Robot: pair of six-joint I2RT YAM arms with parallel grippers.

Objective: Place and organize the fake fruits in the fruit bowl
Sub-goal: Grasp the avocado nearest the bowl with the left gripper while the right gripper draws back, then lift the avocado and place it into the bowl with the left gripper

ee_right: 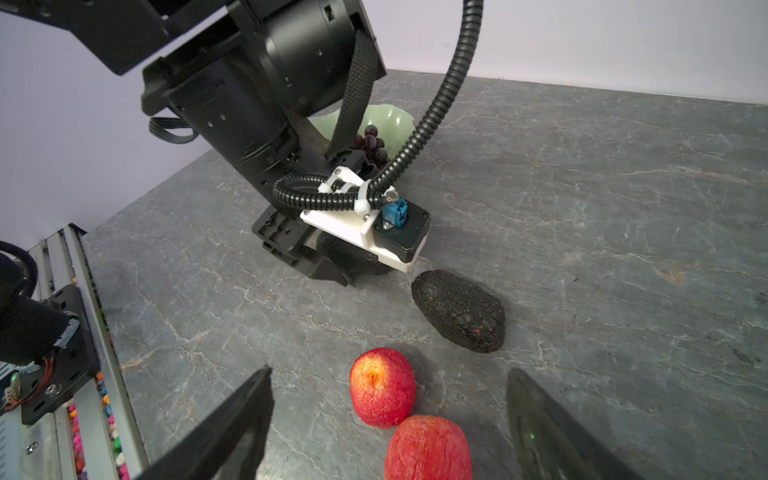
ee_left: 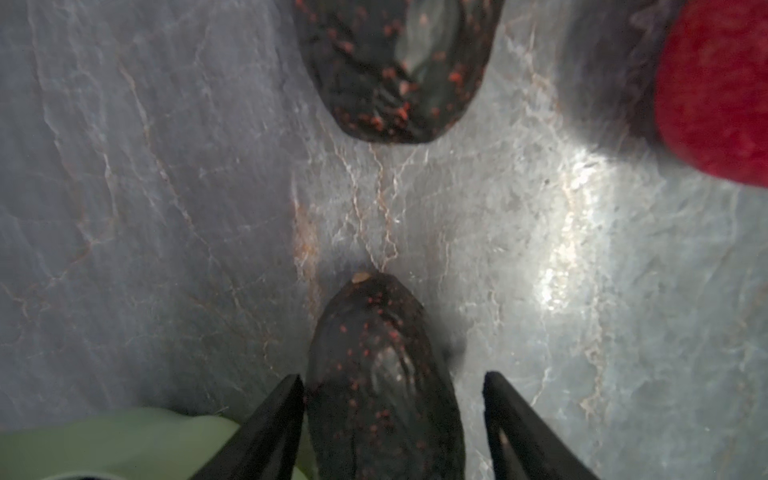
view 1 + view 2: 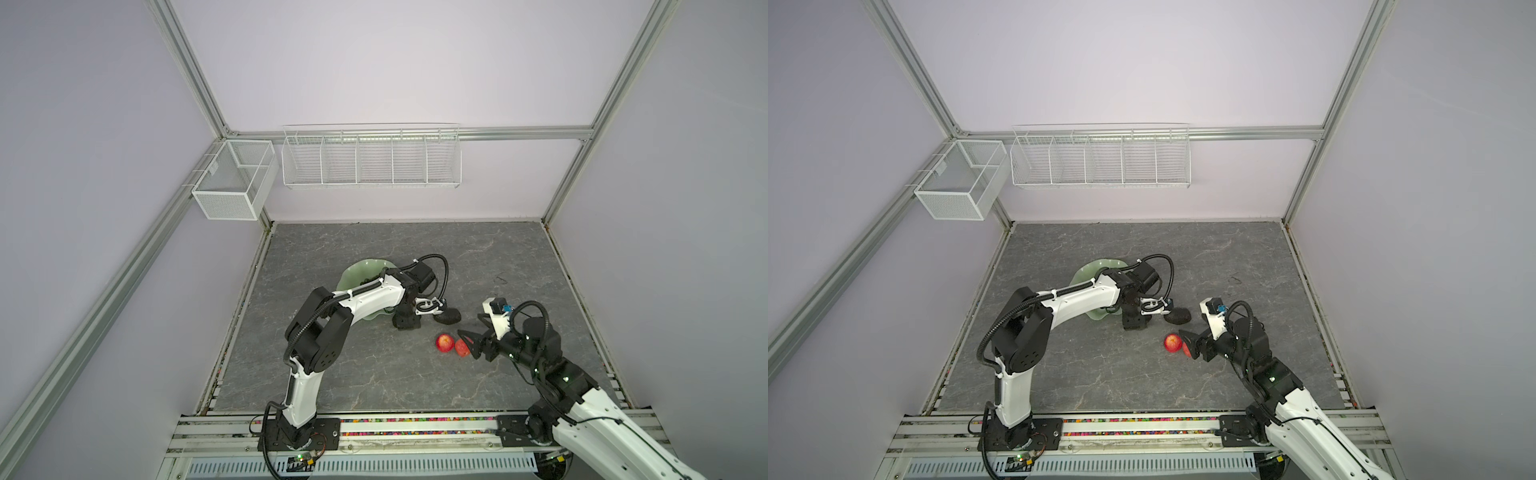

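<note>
The fruit bowl (image 3: pixel 353 270) sits left, the grape bunch (image 1: pixel 372 143) inside. Beside it the left gripper (image 2: pixel 392 375) straddles one avocado (image 2: pixel 374 332), jaws spread, not yet pinching, likely to lift it in. A second avocado (image 3: pixel 449 317) and an apple (image 1: pixel 382 386) lie free; the right gripper (image 1: pixel 389 370) gapes around the other apple (image 1: pixel 428 449). Grey marbled tabletop (image 3: pixel 374 374), lilac walls (image 3: pixel 374 62), white wire baskets (image 3: pixel 370 160)

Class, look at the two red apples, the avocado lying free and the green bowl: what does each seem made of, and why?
Apples: likely painted foam, matte; the red skin is finely cracked. Avocado: foam or plastic perhaps; rough, dull black with red flecks. Fruit bowl: glazed ceramic or glass, possibly; smooth, glossy pale green wavy rim.
</note>
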